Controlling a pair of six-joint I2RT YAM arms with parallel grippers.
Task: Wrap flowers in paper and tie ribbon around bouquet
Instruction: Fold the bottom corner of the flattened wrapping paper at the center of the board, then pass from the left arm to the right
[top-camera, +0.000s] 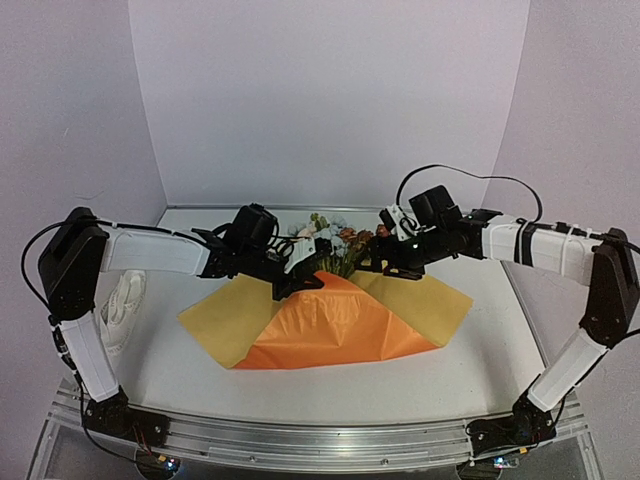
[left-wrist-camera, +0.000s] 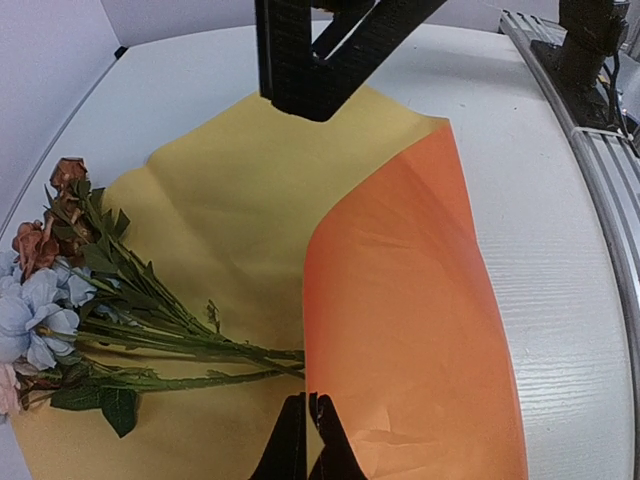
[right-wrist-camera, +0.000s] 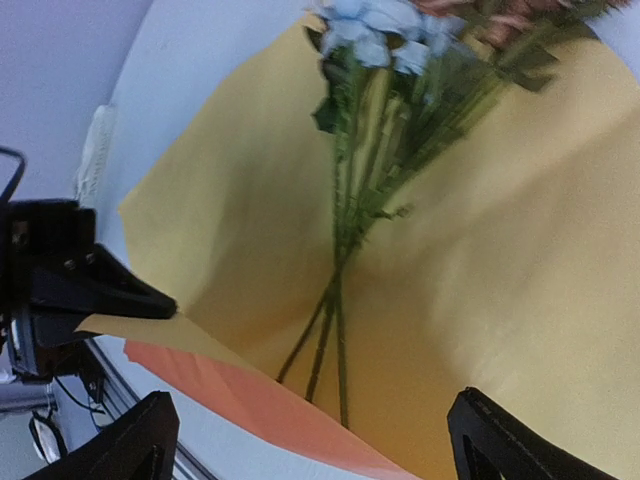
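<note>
The paper (top-camera: 420, 300) lies on the table yellow face up, its near part lifted into an orange flap (left-wrist-camera: 400, 320). My left gripper (left-wrist-camera: 308, 440) is shut on the flap's edge, holding it up over the stems; it also shows from above (top-camera: 300, 283). The flowers (left-wrist-camera: 90, 300) lie on the yellow face, heads toward the back wall and stem ends under the flap (right-wrist-camera: 340, 330). My right gripper (right-wrist-camera: 320, 450) stands open above the stems with nothing between its fingers, just right of the flowers (top-camera: 335, 245). The ribbon (top-camera: 122, 305) lies bunched at the table's left side.
White walls enclose the table on three sides. A metal rail (top-camera: 320, 440) carrying both arm bases runs along the near edge. The left arm's black gripper body (right-wrist-camera: 60, 270) sits close to the left of the right gripper's fingers.
</note>
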